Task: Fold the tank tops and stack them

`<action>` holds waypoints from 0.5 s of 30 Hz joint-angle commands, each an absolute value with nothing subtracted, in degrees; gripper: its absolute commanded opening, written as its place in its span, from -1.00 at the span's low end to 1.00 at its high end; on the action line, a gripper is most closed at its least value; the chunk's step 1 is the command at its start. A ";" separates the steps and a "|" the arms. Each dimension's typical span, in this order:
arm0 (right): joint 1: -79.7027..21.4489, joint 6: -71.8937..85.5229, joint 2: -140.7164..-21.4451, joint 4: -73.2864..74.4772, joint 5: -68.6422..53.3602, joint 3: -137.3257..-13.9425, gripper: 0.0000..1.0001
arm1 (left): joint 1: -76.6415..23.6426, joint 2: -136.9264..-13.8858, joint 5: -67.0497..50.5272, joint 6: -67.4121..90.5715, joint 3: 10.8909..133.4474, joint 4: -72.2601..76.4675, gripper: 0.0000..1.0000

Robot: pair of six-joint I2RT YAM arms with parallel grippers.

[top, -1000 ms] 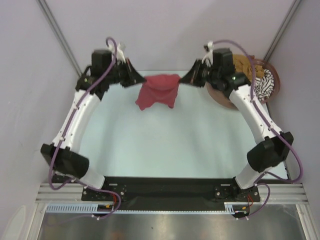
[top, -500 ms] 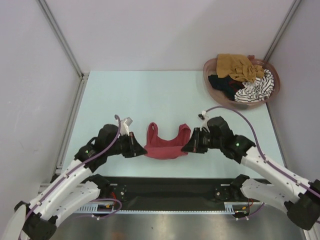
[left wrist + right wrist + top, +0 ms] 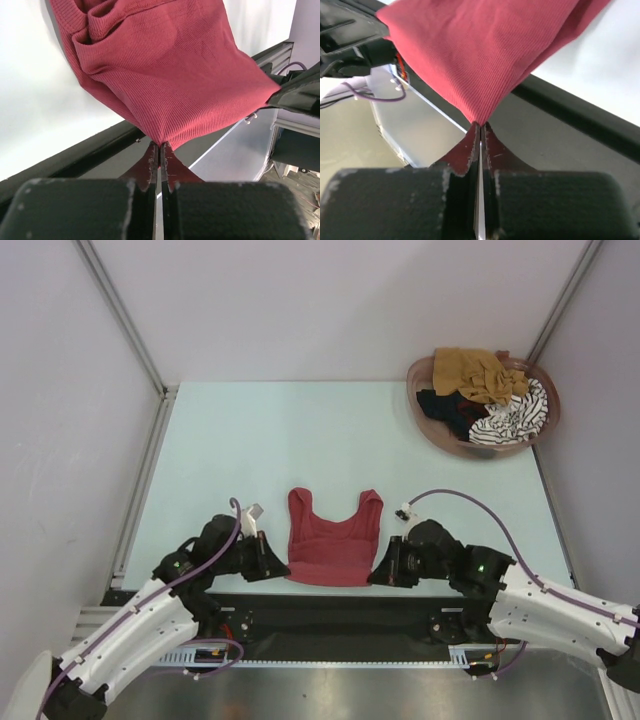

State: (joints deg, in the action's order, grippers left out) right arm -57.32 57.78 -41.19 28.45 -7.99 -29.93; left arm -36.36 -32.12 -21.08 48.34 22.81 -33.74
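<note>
The dark red tank top (image 3: 333, 539) lies spread near the table's front edge, straps pointing away from the arms. My left gripper (image 3: 279, 569) is shut on its bottom left corner, seen pinched in the left wrist view (image 3: 160, 145). My right gripper (image 3: 377, 575) is shut on its bottom right corner, seen pinched in the right wrist view (image 3: 480, 123). The cloth is stretched between the two (image 3: 165, 70) (image 3: 490, 50). The mustard-brown top (image 3: 478, 372), the black top (image 3: 447, 408) and the striped top (image 3: 515, 417) lie heaped in the basket.
The pinkish-brown oval basket (image 3: 428, 425) stands at the back right corner. The black base rail (image 3: 330, 615) runs along the near edge just below the red top. Metal frame posts (image 3: 120, 315) rise at the back corners.
Both grippers have carried the red top from the back of the table to the front edge. In the last half second it has been drawn nearer and laid flatter, straps spread out.
</note>
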 commanded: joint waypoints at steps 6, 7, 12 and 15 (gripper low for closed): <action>-55.73 55.91 -46.92 29.35 -1.67 -36.55 -1.00 | -36.74 -38.14 -17.94 47.64 27.59 -30.23 -0.95; -53.90 53.98 -48.41 29.62 -2.02 -38.56 -1.00 | -36.74 -39.97 -17.41 47.29 29.77 -30.41 -0.95; -46.77 48.35 -52.99 28.74 -7.19 -42.10 -1.00 | -35.51 -47.61 -14.24 43.86 36.46 -30.06 -0.95; -42.20 45.27 -56.07 27.60 -9.57 -42.98 -1.00 | -33.50 -51.92 -14.15 42.02 39.01 -29.27 -0.95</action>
State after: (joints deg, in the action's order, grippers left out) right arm -45.28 50.22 -54.24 28.73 -6.52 -40.66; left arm -35.31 -49.04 -16.23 45.39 35.35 -31.20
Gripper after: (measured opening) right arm 0.010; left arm 0.027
